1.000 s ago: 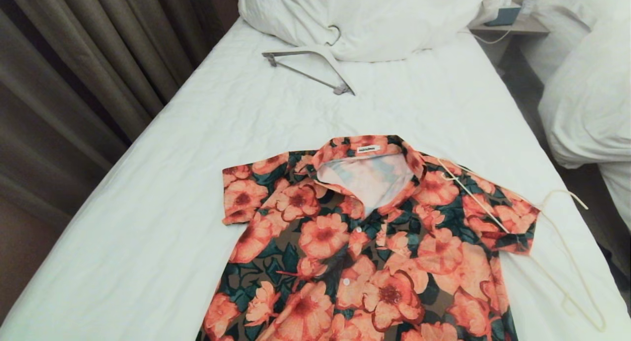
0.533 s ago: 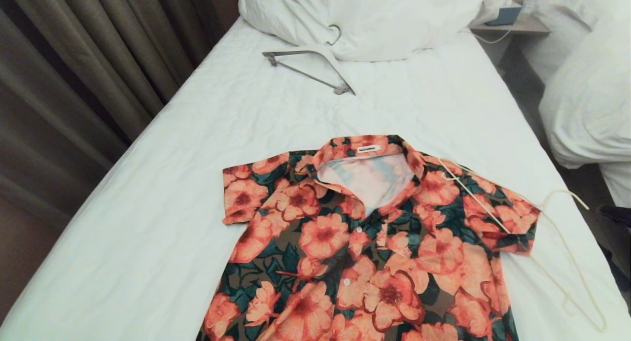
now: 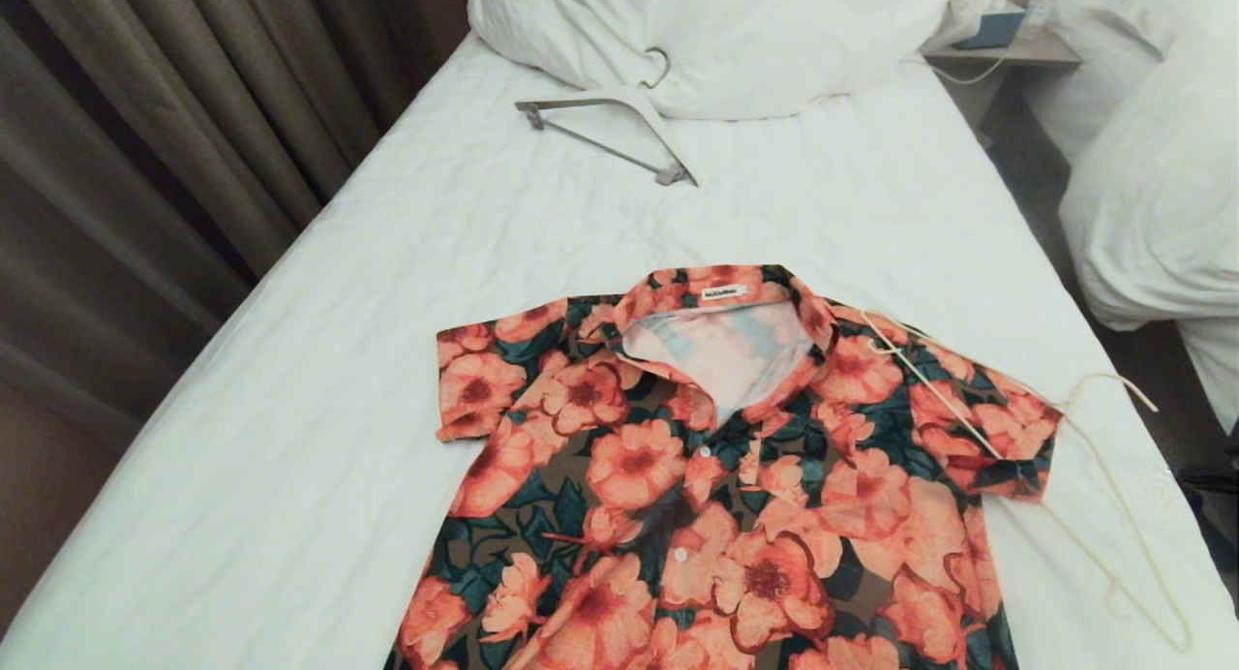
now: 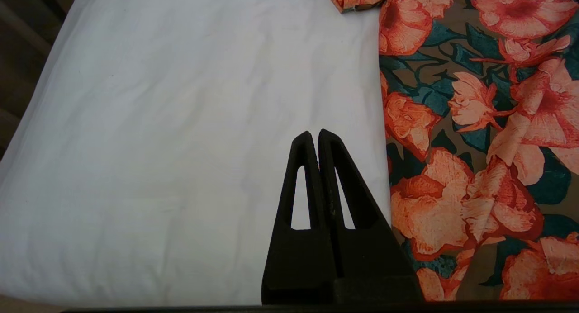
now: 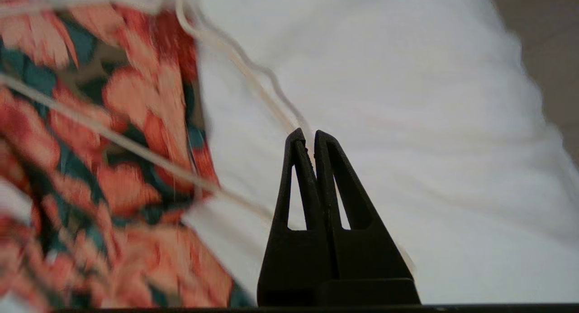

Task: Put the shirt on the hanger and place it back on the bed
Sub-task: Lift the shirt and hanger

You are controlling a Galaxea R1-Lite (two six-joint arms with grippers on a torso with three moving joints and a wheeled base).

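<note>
Shirt spread flat on the bed, thin hanger lying across its sleeve, both pincers pressed together and empty.

The shirt [image 3: 716, 476] is cut off at its lower part in the head view, and the hanger [image 3: 1113, 486] lies partly on top of the sleeve, pale against the bed [image 3: 319, 428]. The right wrist view is smeared. The right pincer [image 5: 306, 136], fingers together, hovers over the sheet with the hanger wire just ahead of its tips. The left pincer [image 4: 313, 136], also pinched closed, hangs above bare sheet just beside the shirt's edge.
</note>
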